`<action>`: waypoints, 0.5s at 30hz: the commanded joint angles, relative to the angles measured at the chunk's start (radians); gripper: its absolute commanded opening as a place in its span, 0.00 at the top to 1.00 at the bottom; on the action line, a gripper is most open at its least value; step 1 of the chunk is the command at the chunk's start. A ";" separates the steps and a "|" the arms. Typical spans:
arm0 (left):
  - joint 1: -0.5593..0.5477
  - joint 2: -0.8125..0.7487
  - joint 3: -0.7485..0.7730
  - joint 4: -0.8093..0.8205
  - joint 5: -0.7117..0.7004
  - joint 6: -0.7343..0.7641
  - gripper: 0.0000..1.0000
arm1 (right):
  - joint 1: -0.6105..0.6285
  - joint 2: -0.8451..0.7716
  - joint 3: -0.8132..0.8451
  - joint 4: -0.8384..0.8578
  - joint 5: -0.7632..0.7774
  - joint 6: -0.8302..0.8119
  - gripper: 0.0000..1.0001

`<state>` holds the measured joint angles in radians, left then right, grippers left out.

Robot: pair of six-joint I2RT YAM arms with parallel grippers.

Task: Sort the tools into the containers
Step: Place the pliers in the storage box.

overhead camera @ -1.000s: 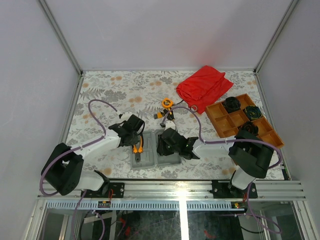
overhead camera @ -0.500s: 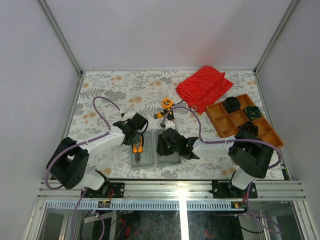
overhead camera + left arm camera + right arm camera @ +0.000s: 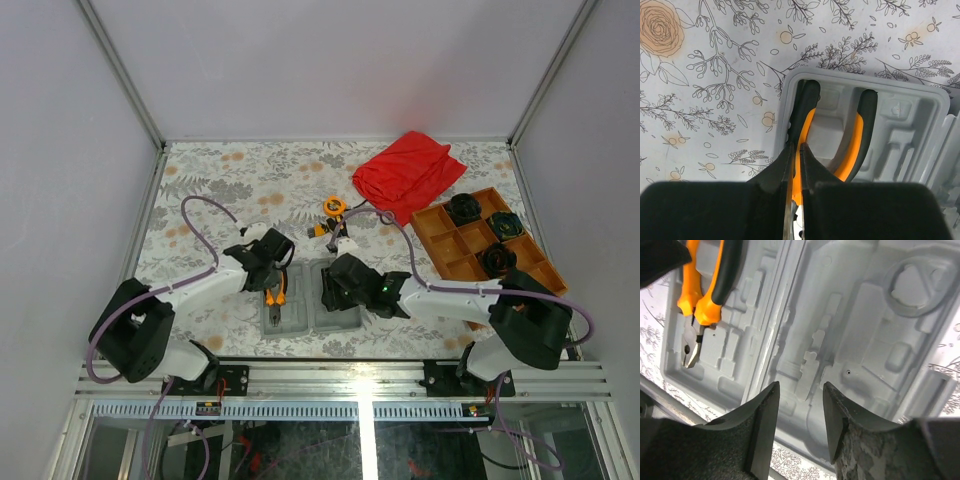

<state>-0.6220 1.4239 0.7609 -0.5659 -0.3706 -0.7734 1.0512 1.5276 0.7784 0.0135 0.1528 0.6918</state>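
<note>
Orange-handled pliers [image 3: 277,296] lie in the left grey tray [image 3: 290,322]. In the left wrist view my left gripper [image 3: 795,146] is shut on the left handle of the pliers [image 3: 856,140], which rest in the tray [image 3: 910,125]. My right gripper [image 3: 336,290] hovers open and empty over the right grey tray [image 3: 342,322]. The right wrist view shows the open gripper [image 3: 800,387] above that tray's moulded recesses [image 3: 865,340], with the pliers [image 3: 697,300] at the upper left. An orange tape measure [image 3: 334,206] and small screwdrivers [image 3: 322,229] lie on the cloth behind the trays.
A red cloth [image 3: 408,170] lies at the back right. An orange-brown divided tray [image 3: 440,235] with black round parts [image 3: 463,209] stands at the right. The table has a flowered cover [image 3: 220,180]. Metal rails run along the near edge.
The right arm's elbow has swung out to the right while its gripper stays over the right tray. The left gripper has hardly moved and remains at the pliers.
</note>
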 commanded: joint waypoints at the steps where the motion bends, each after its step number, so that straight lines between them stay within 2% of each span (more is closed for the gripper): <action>1: 0.001 0.056 -0.096 0.011 0.045 -0.042 0.99 | 0.001 -0.095 0.030 -0.018 0.063 -0.026 0.52; 4: -0.004 0.057 -0.109 0.026 0.053 -0.047 0.99 | 0.001 -0.088 0.021 0.078 0.006 -0.012 0.52; 8: -0.013 0.061 -0.113 0.037 0.061 -0.048 0.99 | 0.001 0.002 0.072 0.158 -0.115 0.019 0.58; 15: -0.021 0.050 -0.113 0.035 0.067 -0.044 0.99 | 0.000 0.197 0.156 0.273 -0.164 0.123 0.69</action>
<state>-0.6350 1.4040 0.7307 -0.5198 -0.3756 -0.7853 1.0512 1.6623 0.8791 0.1608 0.0395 0.7429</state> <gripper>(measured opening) 0.029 0.332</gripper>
